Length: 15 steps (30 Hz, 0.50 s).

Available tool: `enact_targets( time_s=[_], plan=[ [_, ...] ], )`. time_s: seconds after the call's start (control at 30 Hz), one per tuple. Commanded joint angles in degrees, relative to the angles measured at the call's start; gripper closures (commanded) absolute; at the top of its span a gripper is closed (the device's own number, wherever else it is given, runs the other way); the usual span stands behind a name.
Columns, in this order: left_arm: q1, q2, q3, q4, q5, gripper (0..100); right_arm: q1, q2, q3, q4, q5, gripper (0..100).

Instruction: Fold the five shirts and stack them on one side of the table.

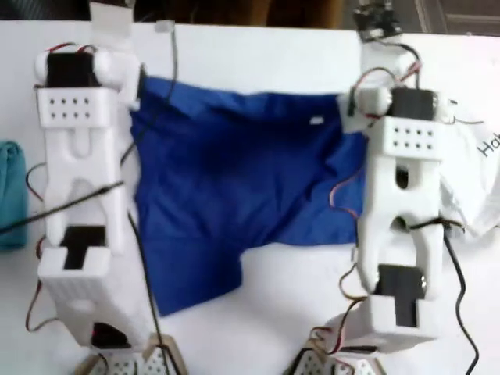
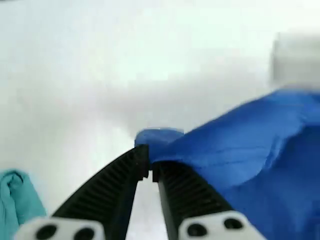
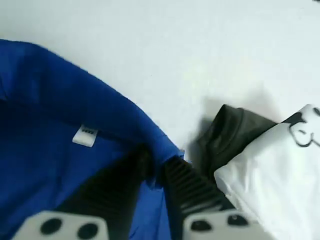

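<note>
Now, left hand (image 2: 150, 172): jaws closed almost together, pinching an edge of the blue shirt (image 1: 242, 180); a small fold of blue cloth sticks out just past the tips.
Right hand (image 3: 157, 172): jaws drawn in on the blue shirt's hem, cloth pressed between them, near the white tag (image 3: 84, 136).
Blue shirt: spread across the middle of the white table (image 1: 273, 55) between the two arms, wrinkled, with one sleeve hanging toward the near edge.
Teal shirt (image 1: 12, 195): bunched at the table's left edge, apart from the blue one.
White shirt (image 1: 476, 180): on the right side, beside the right arm, with dark print.
Dark garment (image 3: 225, 137): tucked partly under the white shirt, just beside the right hand.
</note>
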Motion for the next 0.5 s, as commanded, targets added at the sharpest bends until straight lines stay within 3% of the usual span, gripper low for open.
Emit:
enact_targets(
  time_s=[0.0,0.3,0.47],
  plan=[
    [1.76,-1.32,-1.10,6.42,0.35,97,0.04,0.04,-2.29,4.70,-1.32,98.1],
    [7.74,-20.22,31.60,6.24,-9.14,97,10.42,-0.48,3.34,12.79,-0.88,98.1],
    [9.67,-32.62,47.78,6.24,-13.19,97,13.93,-0.13,3.52,18.68,5.54,98.1]
  ],
)
